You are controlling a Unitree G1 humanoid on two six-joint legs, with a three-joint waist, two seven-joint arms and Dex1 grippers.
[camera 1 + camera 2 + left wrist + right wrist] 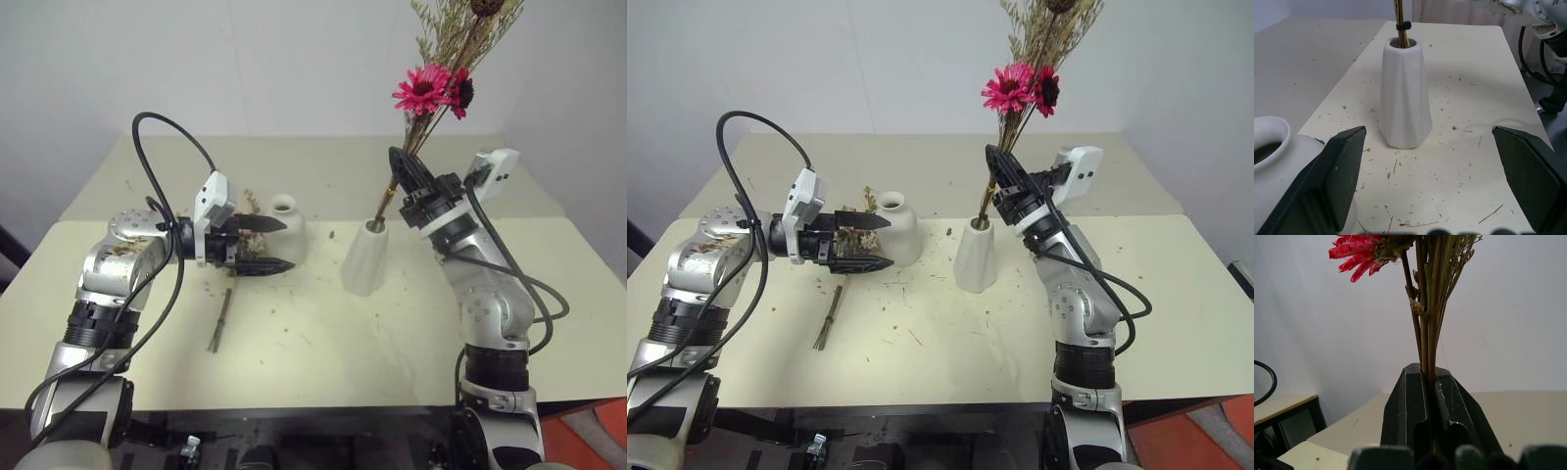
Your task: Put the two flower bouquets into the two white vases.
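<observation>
My right gripper (404,168) is shut on the stems of the taller bouquet (423,90), with its magenta daisy and tan sprigs. The stem ends (1402,34) sit in the mouth of the tapered white vase (364,257). The right wrist view shows the fingers (1405,396) clamped on the stems (1426,323). My left gripper (263,245) stands open and level, just in front of the rounded white vase (289,227), holding nothing. The other bouquet lies on the table under that hand, with its thin stems (220,318) showing and its flowers mostly hidden.
Dry plant bits are scattered over the cream table (323,343). A second table (323,166) stands behind, against the white wall. A black cable (162,176) loops above my left arm. The front table edge lies close below both arms.
</observation>
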